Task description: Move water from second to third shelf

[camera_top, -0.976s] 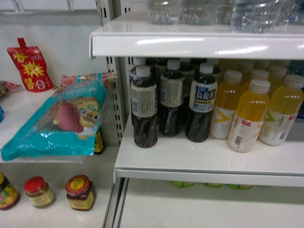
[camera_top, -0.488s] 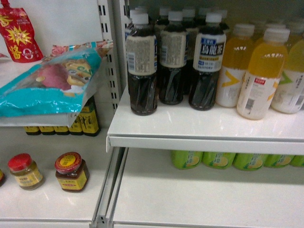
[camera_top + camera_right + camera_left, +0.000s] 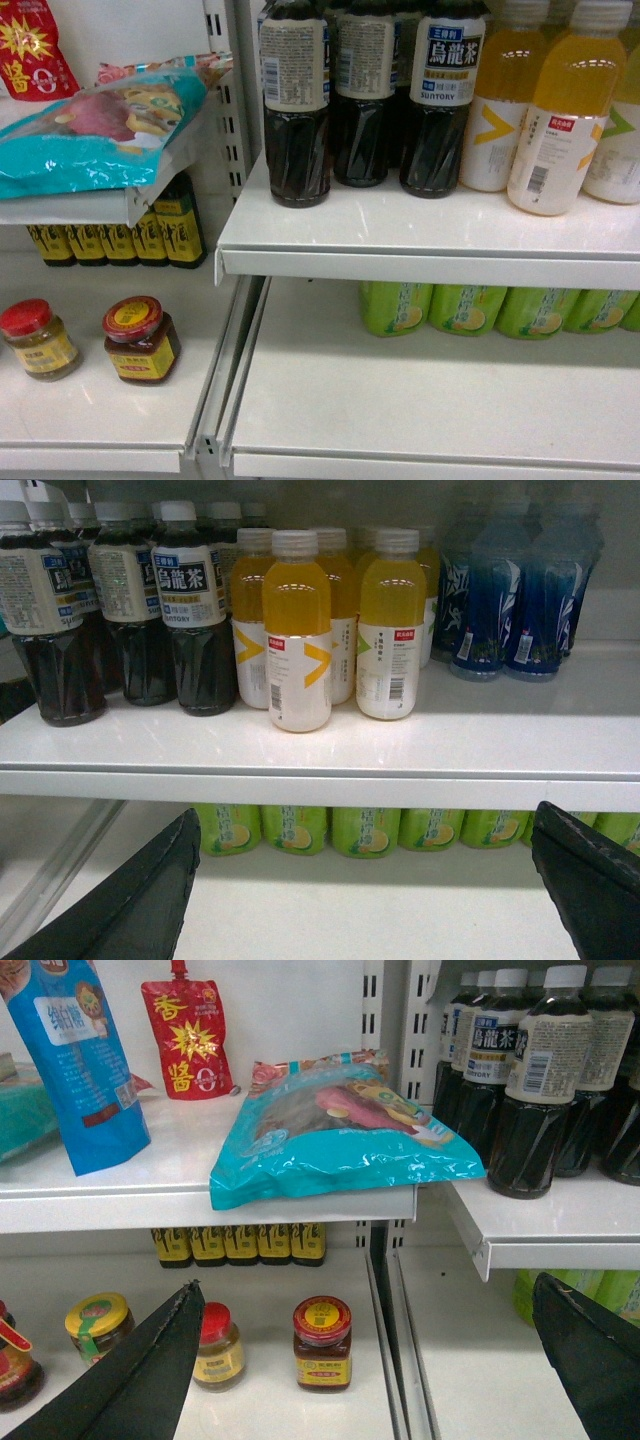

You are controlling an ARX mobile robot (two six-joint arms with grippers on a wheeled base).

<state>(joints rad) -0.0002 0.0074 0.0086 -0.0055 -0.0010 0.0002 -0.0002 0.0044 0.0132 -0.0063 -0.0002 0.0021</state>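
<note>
The water is out of view now. My left gripper [image 3: 367,1290] is open with nothing between its black fingers [image 3: 150,1370], and it hangs in front of the jar shelf. My right gripper [image 3: 365,815] is also open and empty. It sits level with the front lip of a white shelf [image 3: 320,780] that carries dark tea bottles [image 3: 195,620] and yellow juice bottles [image 3: 297,630]. Neither gripper shows in the head view.
Green drink bottles [image 3: 465,308] line the back of the lower shelf [image 3: 420,400]. Blue bottles [image 3: 510,590] stand to the right of the juice. On the left bay are a teal snack bag [image 3: 340,1130], a red pouch [image 3: 188,1040], jars [image 3: 322,1343] and a slotted upright [image 3: 225,140].
The head view has dropped down the rack. The top shelf with clear bottles has left the frame, and the lower shelf with green bottles has come into view.
</note>
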